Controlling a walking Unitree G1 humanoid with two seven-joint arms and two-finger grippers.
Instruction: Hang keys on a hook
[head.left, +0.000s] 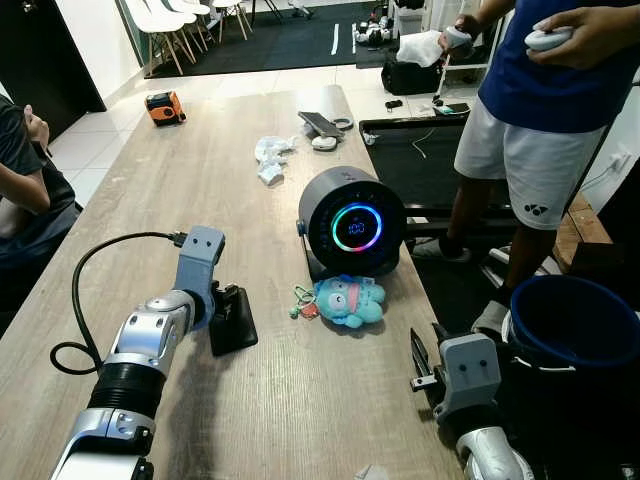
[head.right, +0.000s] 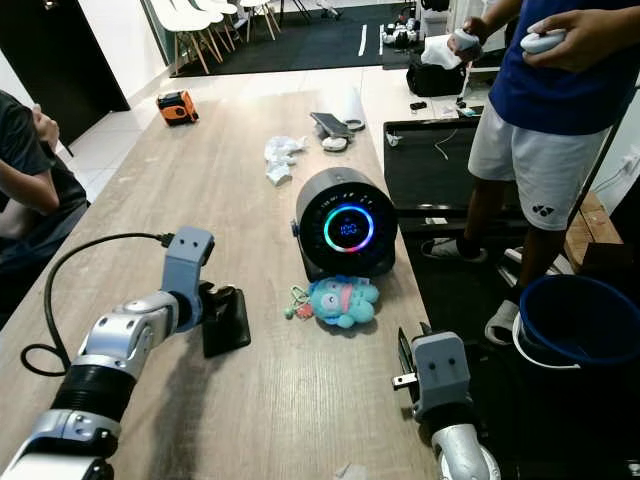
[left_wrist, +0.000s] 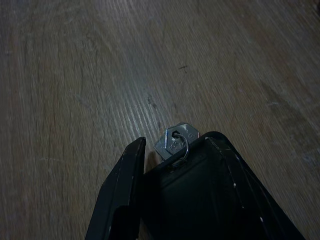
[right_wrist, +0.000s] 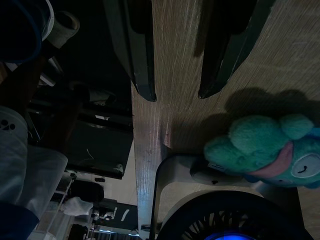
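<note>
So, small silver key on a ring (left_wrist: 176, 144) is just beyond left gripper (head.left: 232, 318), lower left of frame, low over long wooden table (head.left: 230, 190). Right gripper (right_wrist: 176, 95) is spread apart w/ nothing between, lower right, near teal plush toy (head.left: 348, 300).

I am in what looks like an office or lab-like workroom. A long wooden table (head.left: 250, 190) runs up the middle of the frame, white chairs (head.left: 180, 20) line the upper left on a tiled floor, a treadmill (head.left: 420, 160) sits at right, and a person (head.left: 545, 120) at upper right holds controllers (head.left: 545, 38).
</note>
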